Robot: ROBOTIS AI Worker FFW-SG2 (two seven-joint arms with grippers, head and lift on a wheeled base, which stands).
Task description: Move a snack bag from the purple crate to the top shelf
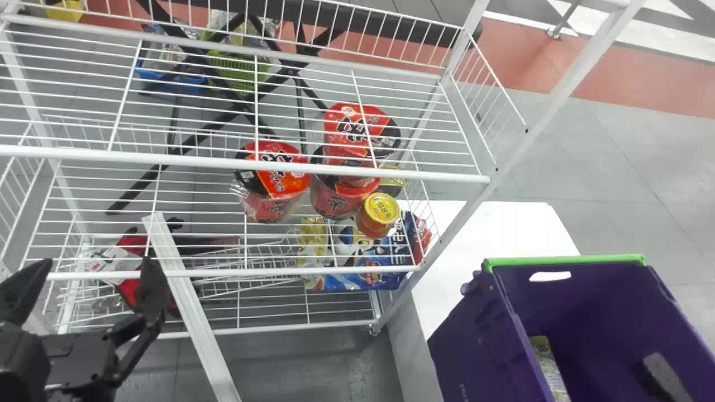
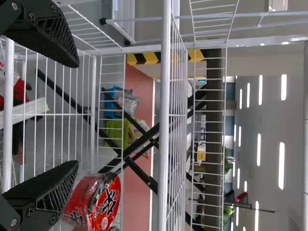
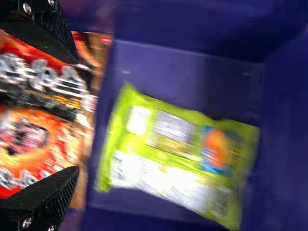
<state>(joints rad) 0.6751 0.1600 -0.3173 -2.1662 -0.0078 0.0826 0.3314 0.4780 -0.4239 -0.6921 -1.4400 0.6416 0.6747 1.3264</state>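
In the head view my left gripper (image 1: 89,285) stands open in front of the rack at the lower left; the left wrist view has the same gripper (image 2: 78,114) with empty space between its fingers. Inside the purple crate (image 3: 168,62), my right gripper (image 3: 77,115) is open, its two fingers apart over a red and orange snack bag (image 3: 38,144). Beside that bag a yellow-green snack bag (image 3: 178,154) lies flat. The head view has the crate (image 1: 469,335) at the lower right, a green package (image 1: 547,363) partly visible inside. The top shelf (image 1: 251,163) is white wire.
Red noodle cups (image 1: 273,181) and a yellow-lidded jar (image 1: 379,215) stand below the top shelf's wires, with a blue bag (image 1: 363,273) lower down. A slanted white post (image 1: 192,318) crosses the rack's front. The crate rests by a white surface (image 1: 503,229).
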